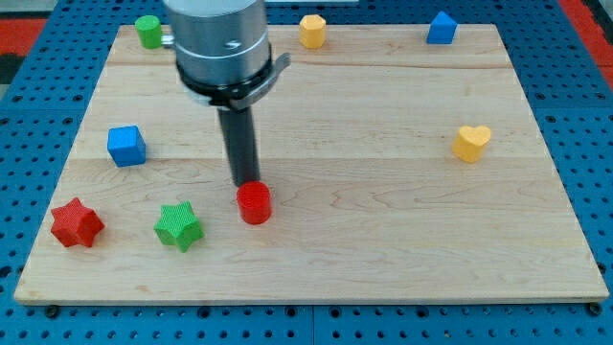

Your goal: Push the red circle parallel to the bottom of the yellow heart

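Barely begun: tip point(246, 182) touching red circle point(254, 203), well left of and below yellow heart point(470, 143). No pincer fitted.

My tip point(246, 182) touches the red circle point(254, 203) from above — green star point(178, 226) just left, yellow heart point(470, 143) well right, higher up.

bystander blocks on the board

green cylinder point(147, 31), yellow hexagon point(312, 31) and blue block point(441, 28) line the wooden board's point(383, 230) top edge. blue cube point(126, 146) sits left; red star point(76, 223) and green star point(178, 226) near the bottom left.
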Controlling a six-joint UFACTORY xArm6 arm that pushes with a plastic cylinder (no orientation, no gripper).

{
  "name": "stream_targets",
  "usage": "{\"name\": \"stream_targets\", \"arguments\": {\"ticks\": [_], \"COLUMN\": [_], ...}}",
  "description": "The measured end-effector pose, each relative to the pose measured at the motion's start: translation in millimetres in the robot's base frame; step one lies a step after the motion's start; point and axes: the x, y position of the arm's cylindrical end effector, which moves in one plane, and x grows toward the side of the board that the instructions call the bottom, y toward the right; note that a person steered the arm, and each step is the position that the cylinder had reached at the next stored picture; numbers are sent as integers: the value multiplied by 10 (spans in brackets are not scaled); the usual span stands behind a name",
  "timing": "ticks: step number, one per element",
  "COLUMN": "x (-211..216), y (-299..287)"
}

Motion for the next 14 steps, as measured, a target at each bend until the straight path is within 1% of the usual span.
{"name": "stream_targets", "arguments": {"ticks": [1, 2, 3, 4, 5, 6, 7, 8, 10, 12, 13, 14], "x": [25, 193, 318, 442, 653, 751, 751, 751, 747, 747, 747, 558], "y": [18, 156, 91, 225, 240, 383, 1044, 1199, 1214, 2048, 2255, 2032]}}
